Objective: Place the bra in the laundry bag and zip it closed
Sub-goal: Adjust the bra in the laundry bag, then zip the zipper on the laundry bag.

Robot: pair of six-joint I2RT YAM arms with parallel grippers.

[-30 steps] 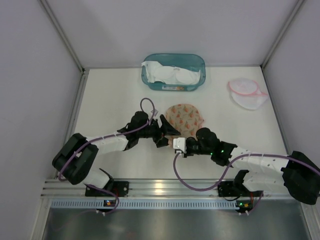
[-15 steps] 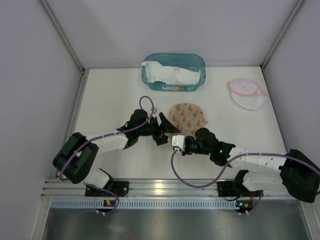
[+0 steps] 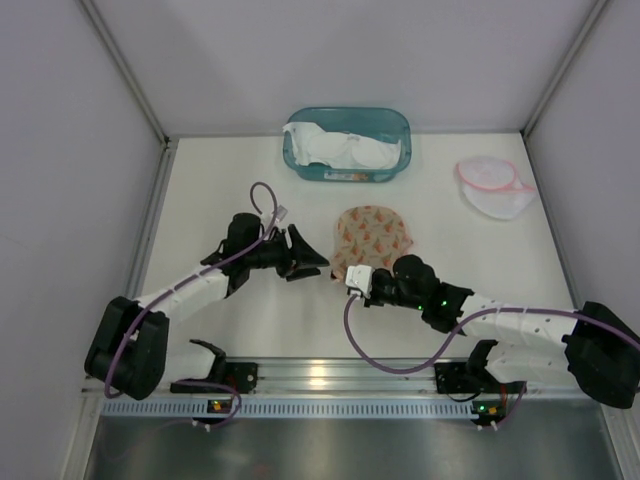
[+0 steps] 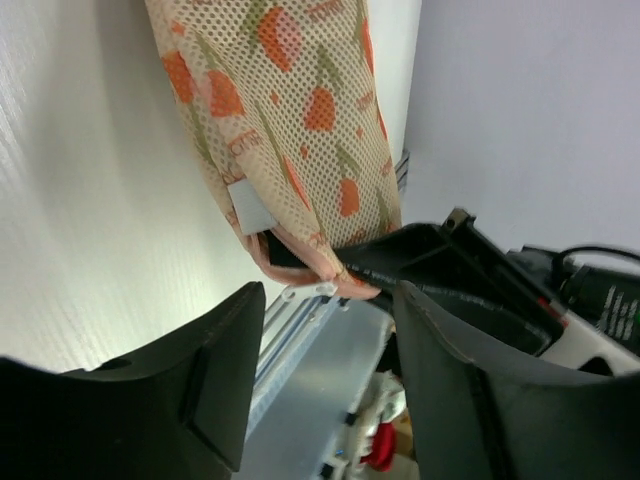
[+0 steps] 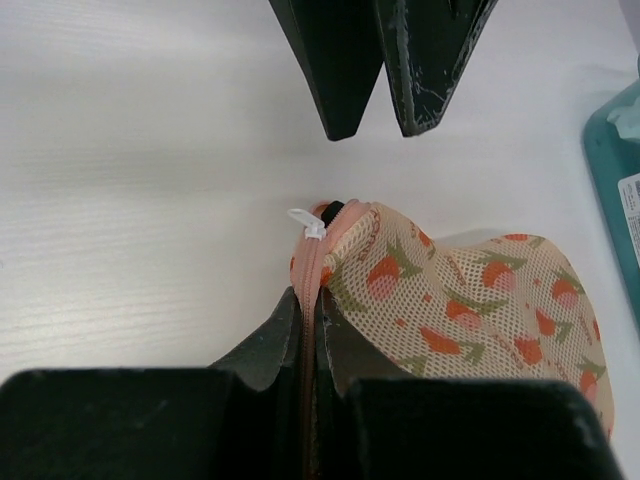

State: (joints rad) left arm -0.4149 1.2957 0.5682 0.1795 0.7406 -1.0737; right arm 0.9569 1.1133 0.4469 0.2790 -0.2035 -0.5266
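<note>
Counter (image 3: 220, 200): laundry bag (image 3: 372, 232) lies mid-way; can't see the bra through the mesh; my right jaws are clamped on the bag's zip seam; left jaws part-open, empty, just short of the zip pull (image 5: 305, 222); risk: left misses that tiny tab, or tugging drags the seam out of my right pinch.

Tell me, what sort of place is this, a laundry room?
Likely a robotics lab test booth instead: two robot arms bolted to a metal rail, a white table walled by plain panels, and staged props like the patterned mesh bag.
</note>
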